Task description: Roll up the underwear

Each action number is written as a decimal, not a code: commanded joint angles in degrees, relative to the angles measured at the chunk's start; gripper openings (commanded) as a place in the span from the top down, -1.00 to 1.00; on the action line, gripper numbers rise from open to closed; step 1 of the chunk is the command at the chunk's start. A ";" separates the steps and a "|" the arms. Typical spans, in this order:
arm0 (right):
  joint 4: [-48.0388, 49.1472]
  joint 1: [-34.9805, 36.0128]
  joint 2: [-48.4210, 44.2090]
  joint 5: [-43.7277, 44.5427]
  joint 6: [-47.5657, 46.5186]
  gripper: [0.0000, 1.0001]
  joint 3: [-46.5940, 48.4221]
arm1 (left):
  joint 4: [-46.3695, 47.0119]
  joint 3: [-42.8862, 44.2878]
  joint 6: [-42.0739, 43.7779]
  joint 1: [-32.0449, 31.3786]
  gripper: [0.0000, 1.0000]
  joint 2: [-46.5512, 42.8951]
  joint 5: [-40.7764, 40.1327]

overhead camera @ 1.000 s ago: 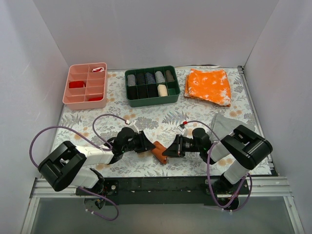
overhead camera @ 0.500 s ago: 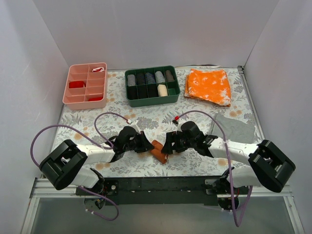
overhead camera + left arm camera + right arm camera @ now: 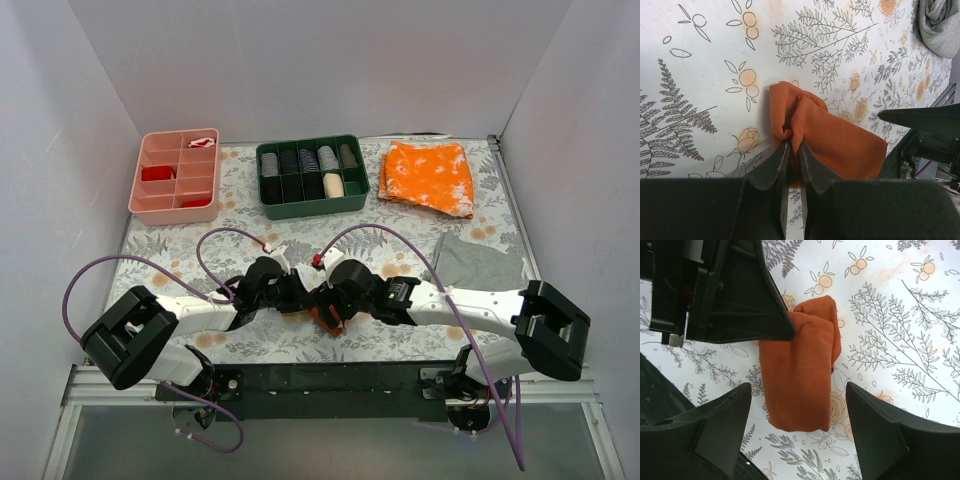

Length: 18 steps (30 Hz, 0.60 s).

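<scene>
2 slim black fingers of the left gripper (image 3: 792,145) are pinched almost together on a raised fold at one end of the underwear (image 3: 835,145), so that arm has the garment in its grasp. Over the same piece hangs the right gripper (image 3: 797,390), jaws spread wide, 1 finger on each side of the rust-orange cloth with bare table showing between cloth and each finger; it holds nothing. The underwear (image 3: 800,370) lies as a short, thick folded bundle flat on the floral table (image 3: 300,240), only its orange face showing. From above, the 2 grippers meet over it at the middle of the table's near side, just beyond the black rail (image 3: 330,380) at the front edge, and most of the bundle (image 3: 325,318) is hidden under them. Open floral surface stretches from there to the far side. At the far left sits a pink tray (image 3: 140,180) with red pieces in several cells and a white-and-red item in its far right cell. Beside it a green bin (image 3: 312,210) holds rolled dark and grey items and 1 cream roll. An orange speckled cloth (image 3: 428,176) lies far right, a grey cloth (image 3: 480,262) nearer.
</scene>
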 commanded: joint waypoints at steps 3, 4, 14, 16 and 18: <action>-4.44 3.68 6.92 4.89 -4.57 -0.66 4.98 | -2.14 1.86 1.02 -0.32 0.80 -0.65 0.28; -4.62 4.30 7.62 5.16 -4.75 -0.66 5.25 | -2.22 2.03 1.02 -0.32 0.80 -0.65 0.28; -11.29 9.40 16.23 10.96 -3.00 -0.64 10.87 | -3.46 2.92 0.93 -0.32 0.78 -0.65 0.45; -11.74 9.67 17.11 11.75 -1.94 -0.63 10.87 | -3.54 3.00 0.67 -0.32 0.78 -1.00 0.45; -12.88 9.67 18.35 12.80 0.24 -0.58 10.87 | -3.98 3.00 0.49 -0.32 0.78 -1.27 0.28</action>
